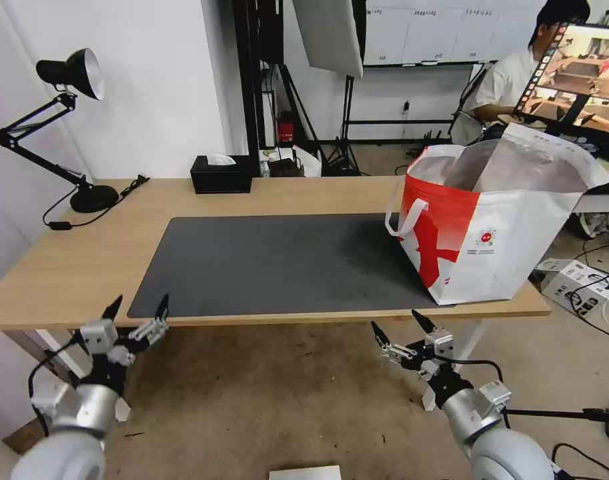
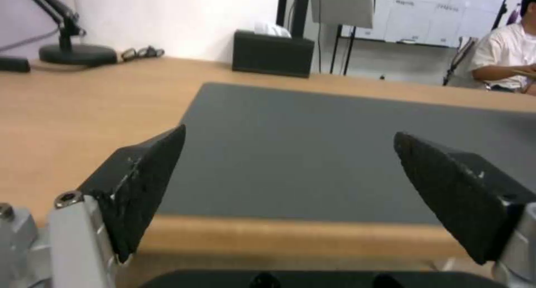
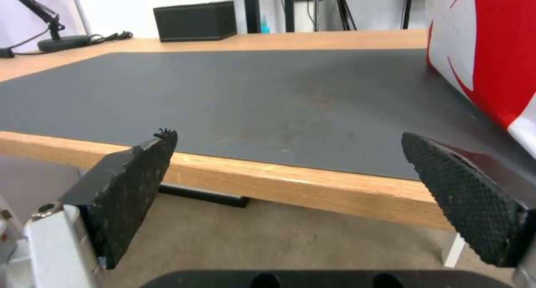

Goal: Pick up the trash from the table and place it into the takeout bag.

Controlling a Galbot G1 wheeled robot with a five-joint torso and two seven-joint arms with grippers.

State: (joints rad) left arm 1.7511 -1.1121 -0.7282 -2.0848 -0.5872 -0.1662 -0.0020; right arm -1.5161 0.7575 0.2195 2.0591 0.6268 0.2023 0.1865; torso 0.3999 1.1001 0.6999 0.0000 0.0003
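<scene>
The takeout bag [image 1: 491, 233], red and white with a silver foil lining, stands open at the right end of the table [image 1: 71, 267], partly on the dark grey mat [image 1: 271, 263]. Its red side [image 3: 491, 49] also rises close by in the right wrist view. The trash is out of view. My left gripper [image 1: 137, 307] hangs open just before the table's front edge, near the mat's left corner [image 2: 335, 154]. My right gripper [image 1: 395, 321] is open too, below the front edge and short of the bag. Nothing sits between either pair of fingers.
A black desk lamp [image 1: 64, 120] stands at the table's far left, its cord trailing over the wood. A black tissue box [image 1: 221, 175] sits at the back edge. Cables and a white power unit [image 1: 584, 280] lie on the floor to the right of the table.
</scene>
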